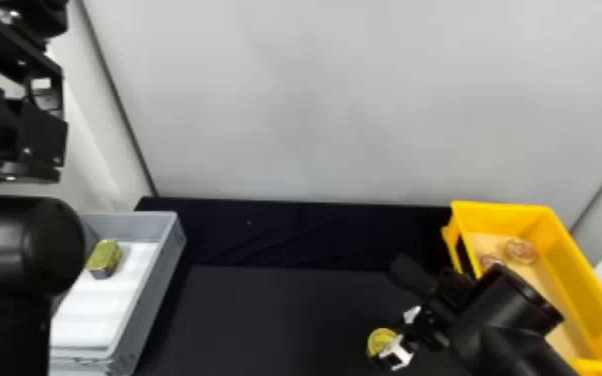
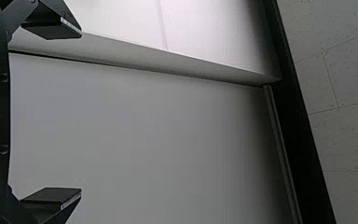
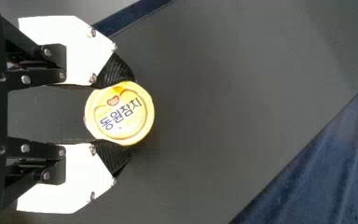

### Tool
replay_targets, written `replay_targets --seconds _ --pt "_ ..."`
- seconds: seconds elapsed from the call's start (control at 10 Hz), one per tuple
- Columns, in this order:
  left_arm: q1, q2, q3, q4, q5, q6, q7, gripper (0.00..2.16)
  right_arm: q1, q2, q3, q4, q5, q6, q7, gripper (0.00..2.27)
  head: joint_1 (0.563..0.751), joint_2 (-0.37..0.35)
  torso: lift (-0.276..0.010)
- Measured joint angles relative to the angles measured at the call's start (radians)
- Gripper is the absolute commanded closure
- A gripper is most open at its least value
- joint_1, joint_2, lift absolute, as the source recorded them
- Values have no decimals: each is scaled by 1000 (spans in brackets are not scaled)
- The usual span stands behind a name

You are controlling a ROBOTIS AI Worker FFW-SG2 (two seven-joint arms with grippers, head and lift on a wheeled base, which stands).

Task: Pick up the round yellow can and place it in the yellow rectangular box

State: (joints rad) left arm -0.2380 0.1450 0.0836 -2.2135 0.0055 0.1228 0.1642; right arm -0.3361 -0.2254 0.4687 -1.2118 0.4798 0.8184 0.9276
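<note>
Head view has the right gripper out over the dark table, with the round yellow can pinched between its fingertips. Right wrist view backs that up: one finger on each side, pads touching the rim, yellow lid facing the camera. Can't tell if it's touching the table. The can is outside the yellow rectangular box, off to its left, so the box's side wall stands in between, and the right arm crosses in front of part of it. Left arm is parked up on the left, the left gripper wide apart and holding nothing.

Count: one yellow can, one yellow box with two round reddish items inside, one grey bin on the left with one gold tin on its white liner.
</note>
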Motion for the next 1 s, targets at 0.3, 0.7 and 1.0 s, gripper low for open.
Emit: replay_targets --seconds 0.3,0.7,1.0 --pt "6 0 8 -12 1 10 0 90 16 3 -47 -198 130 130 119 779 663 54 -2" --pt "-2 10 12 -37 -3 51 0 90 -31 6 -106 -482 383 283 286 779 663 54 -2" --pt "-7 20 16 -49 -10 71 0 90 -99 -20 -207 -572 451 317 270 779 663 54 -2"
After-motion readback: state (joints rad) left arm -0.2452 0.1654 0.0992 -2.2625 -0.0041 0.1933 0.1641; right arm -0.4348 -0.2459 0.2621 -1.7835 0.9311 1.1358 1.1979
